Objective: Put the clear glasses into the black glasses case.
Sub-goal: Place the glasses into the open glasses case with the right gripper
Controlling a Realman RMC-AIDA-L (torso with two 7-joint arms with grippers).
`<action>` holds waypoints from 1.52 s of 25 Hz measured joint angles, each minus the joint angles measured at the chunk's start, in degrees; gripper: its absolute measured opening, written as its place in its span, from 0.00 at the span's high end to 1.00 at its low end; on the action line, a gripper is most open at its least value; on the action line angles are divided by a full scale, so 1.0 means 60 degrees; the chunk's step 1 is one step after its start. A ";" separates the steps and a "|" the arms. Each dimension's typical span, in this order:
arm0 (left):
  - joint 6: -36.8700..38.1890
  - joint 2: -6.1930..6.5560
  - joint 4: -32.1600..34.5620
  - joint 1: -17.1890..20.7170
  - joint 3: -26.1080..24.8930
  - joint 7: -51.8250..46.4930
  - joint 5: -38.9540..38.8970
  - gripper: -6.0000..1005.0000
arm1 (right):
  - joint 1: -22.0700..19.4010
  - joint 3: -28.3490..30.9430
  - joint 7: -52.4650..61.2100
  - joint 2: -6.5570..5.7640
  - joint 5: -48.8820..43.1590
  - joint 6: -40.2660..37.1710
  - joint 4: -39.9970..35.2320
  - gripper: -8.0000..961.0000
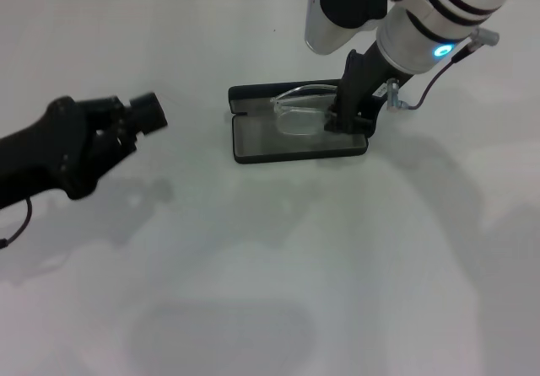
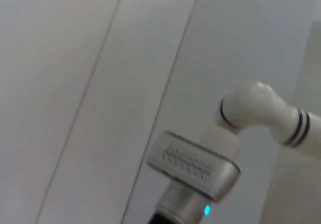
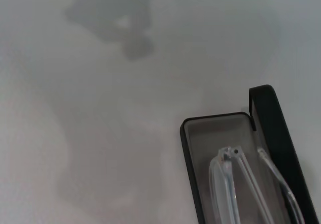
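Observation:
The black glasses case [image 1: 295, 158] lies open in the middle of the white table, its grey-lined tray towards me and its lid behind. The clear glasses [image 1: 297, 111] sit tilted over the tray, their top rim reaching above the hinge line. My right gripper [image 1: 348, 120] comes down at the case's right end and is shut on that end of the glasses. In the right wrist view the glasses [image 3: 226, 180] are held over the case [image 3: 187, 144], seen end-on. My left gripper [image 1: 145, 115] is moving at the left, well away from the case.
A white table [image 1: 278, 266] spreads in front of and to both sides of the case. The left wrist view shows only a wall and my right arm's wrist housing [image 2: 195, 168].

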 joint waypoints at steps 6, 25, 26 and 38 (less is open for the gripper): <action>0.0001 -0.0024 0.0513 0.0014 -0.0005 -0.0029 0.0726 0.91 | -0.0014 -0.0243 -0.0010 0.0000 0.0226 0.0388 0.0366 0.88; -0.0075 -0.0157 0.1510 -0.0213 -0.0005 -0.0019 0.2396 0.91 | 0.0094 -0.1053 -0.0009 0.0001 0.0770 0.1271 0.0764 0.88; -0.0075 -0.0164 0.1514 -0.0210 -0.0004 -0.0027 0.2397 0.91 | 0.0108 -0.1063 -0.0006 0.0001 0.0779 0.1312 0.0818 0.88; -0.0076 -0.0215 0.1521 -0.0221 -0.0002 -0.0052 0.2397 0.91 | 0.0134 -0.1071 -0.0043 0.0001 0.1033 0.1442 0.1048 0.88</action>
